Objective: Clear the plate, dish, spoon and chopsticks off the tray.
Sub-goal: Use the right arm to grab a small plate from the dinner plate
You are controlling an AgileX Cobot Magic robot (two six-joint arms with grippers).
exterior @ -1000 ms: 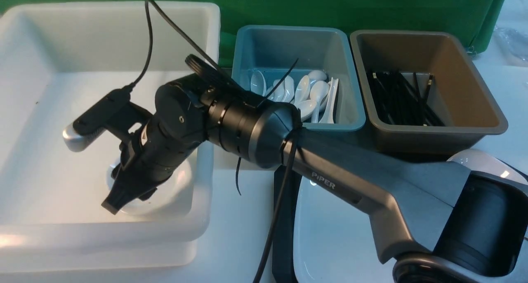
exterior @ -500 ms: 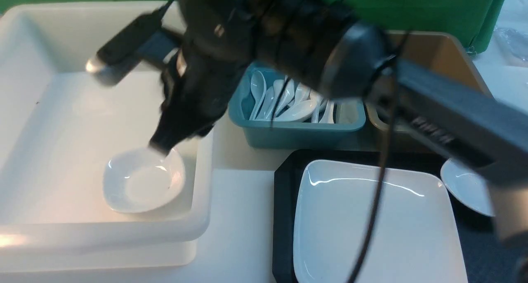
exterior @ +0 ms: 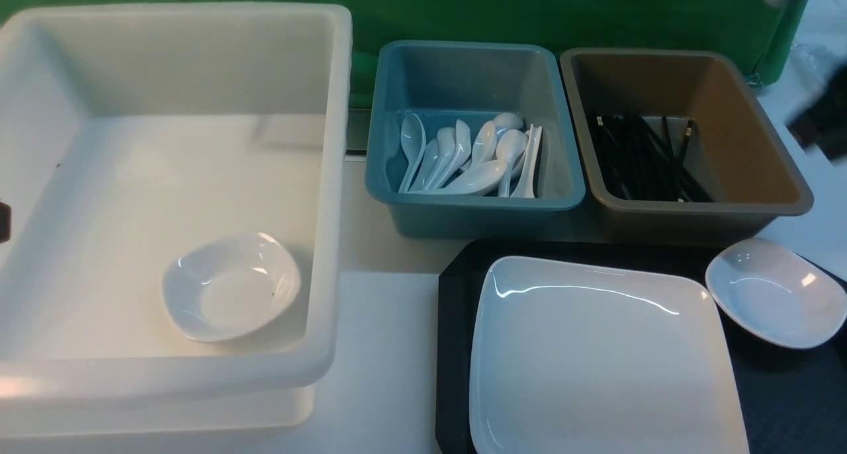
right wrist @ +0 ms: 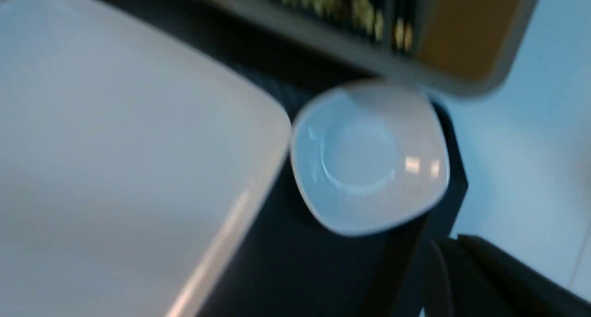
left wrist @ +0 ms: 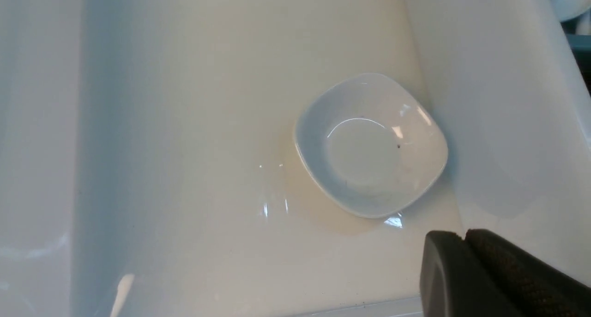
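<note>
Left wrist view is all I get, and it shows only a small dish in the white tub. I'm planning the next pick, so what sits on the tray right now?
Observer: The black tray holds the large square plate.
Operator: Anything else on it?
Observer: A small dish sits beside the plate's far right corner.
Operator: Any spoon or chopsticks there?
Observer: None on the part of the tray that shows. The white spoons lie in the blue bin and the black chopsticks in the brown bin.
</note>
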